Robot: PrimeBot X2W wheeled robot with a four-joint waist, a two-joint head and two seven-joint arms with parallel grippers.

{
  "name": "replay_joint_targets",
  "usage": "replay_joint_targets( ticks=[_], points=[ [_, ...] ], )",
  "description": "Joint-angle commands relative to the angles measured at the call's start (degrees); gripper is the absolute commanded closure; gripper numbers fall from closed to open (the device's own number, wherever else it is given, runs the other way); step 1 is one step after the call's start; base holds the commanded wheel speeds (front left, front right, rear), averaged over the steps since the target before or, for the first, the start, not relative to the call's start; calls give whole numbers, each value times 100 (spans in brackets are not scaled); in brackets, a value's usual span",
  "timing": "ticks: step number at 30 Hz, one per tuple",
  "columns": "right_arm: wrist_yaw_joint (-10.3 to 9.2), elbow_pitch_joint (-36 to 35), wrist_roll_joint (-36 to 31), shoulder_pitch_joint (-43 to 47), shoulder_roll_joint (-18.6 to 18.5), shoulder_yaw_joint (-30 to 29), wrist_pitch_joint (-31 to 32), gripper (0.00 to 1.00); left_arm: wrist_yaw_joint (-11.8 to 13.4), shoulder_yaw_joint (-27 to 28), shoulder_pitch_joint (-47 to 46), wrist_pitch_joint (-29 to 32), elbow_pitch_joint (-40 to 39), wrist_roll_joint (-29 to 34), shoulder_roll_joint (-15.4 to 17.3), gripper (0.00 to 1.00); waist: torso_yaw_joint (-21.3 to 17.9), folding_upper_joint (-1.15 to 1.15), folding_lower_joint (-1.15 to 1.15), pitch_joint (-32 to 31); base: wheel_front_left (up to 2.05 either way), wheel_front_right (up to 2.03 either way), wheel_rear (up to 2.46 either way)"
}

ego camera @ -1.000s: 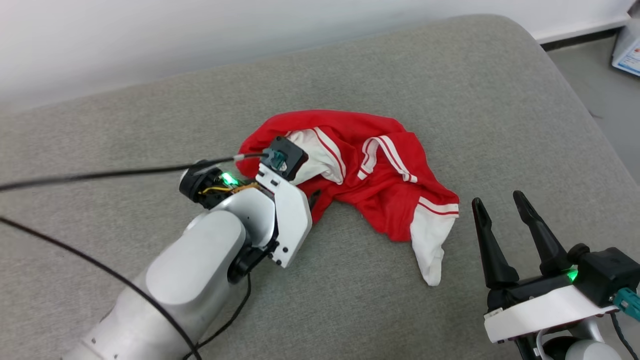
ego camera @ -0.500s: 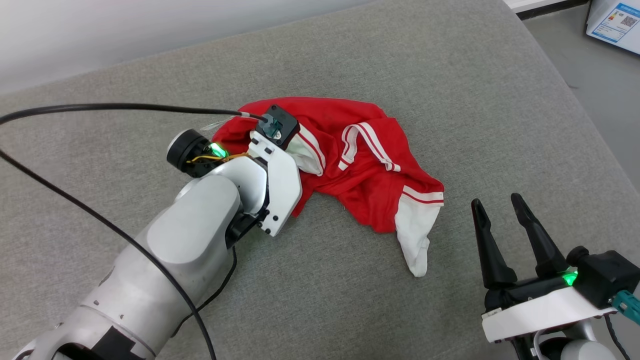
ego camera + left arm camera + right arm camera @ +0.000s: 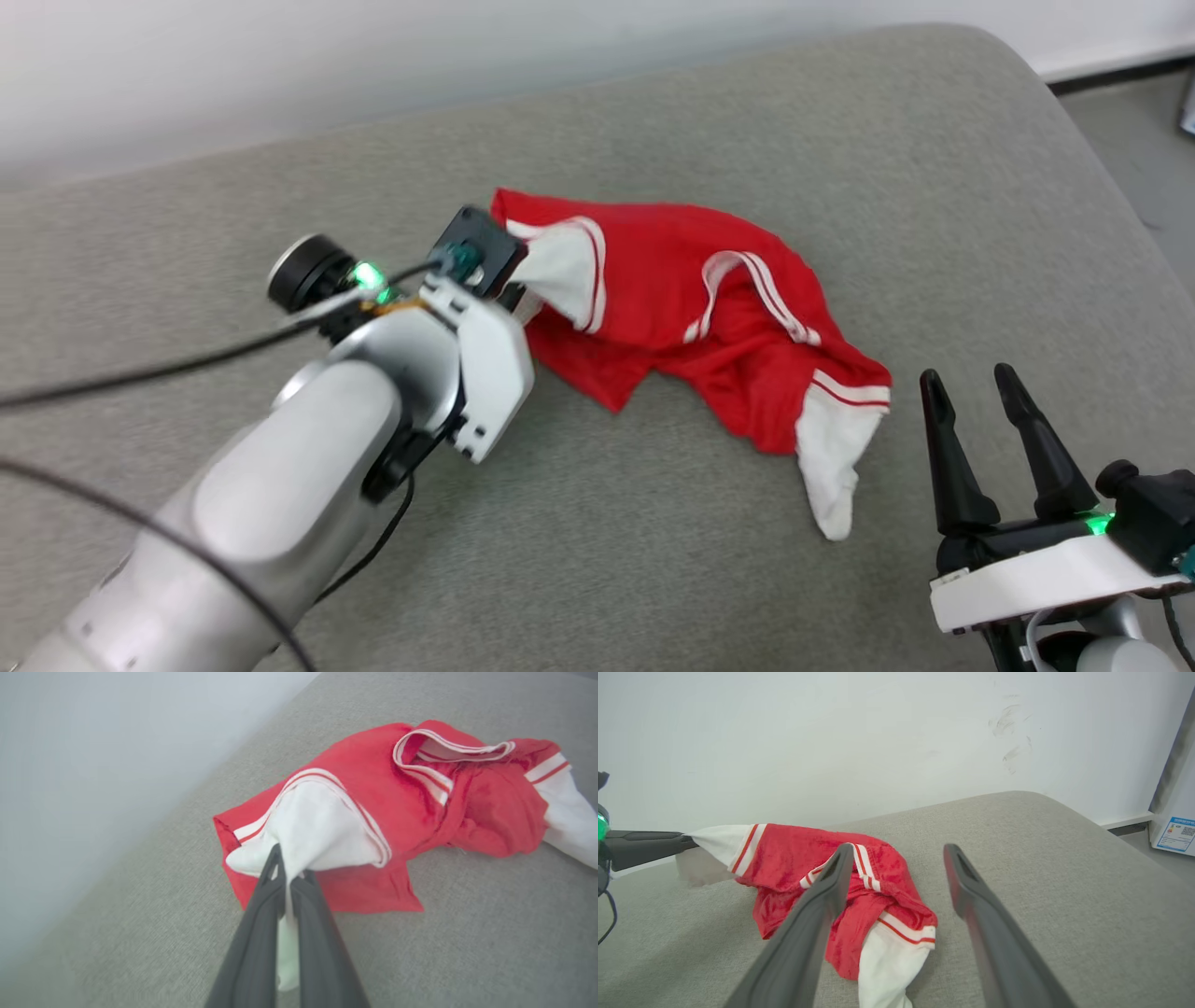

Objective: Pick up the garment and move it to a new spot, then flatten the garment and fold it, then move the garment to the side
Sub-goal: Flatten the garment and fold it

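We have open grey cushion [image 3: 653, 560] around our right pincer. The garment [image 3: 691, 308] lies crumpled, its long axis running from our left pincer [image 3: 286, 872] toward the right pincer [image 3: 966, 378], which stands spread just beside the far sleeve [image 3: 836, 457]. Our left pincer is pressed together, pinching the near white sleeve [image 3: 317, 830].

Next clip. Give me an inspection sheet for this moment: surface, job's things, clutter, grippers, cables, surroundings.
Surface: grey woven cushion with a rounded corner.
Job's things: red T-shirt, crumpled, one white sleeve lifted, other sleeve lying toward the right gripper.
Clutter: nothing seen.
Grippers: left gripper shut on the white sleeve; right gripper open, apart from the shirt.
Cables: black cable running from the left wrist.
Surroundings: white wall with scuff marks; labelled box on the floor.
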Motion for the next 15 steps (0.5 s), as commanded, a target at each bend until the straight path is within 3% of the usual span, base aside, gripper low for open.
replay_joint_targets(
  ticks=[1,8,15],
  points=[
    [0,-29,-12,60,13,-37,31,0,112,30,230,53,-307,-21,163,100,205,0,0,-157,0,0,0],
    [0,-161,-56,155,14,-139,184,0,700,311,1364,339,-1785,-348,1029,100,569,0,0,-330,0,0,0],
    [0,-285,-110,259,14,-301,316,0,1564,708,2804,312,-2484,-793,1726,100,812,0,0,-420,0,0,0]
  ],
)
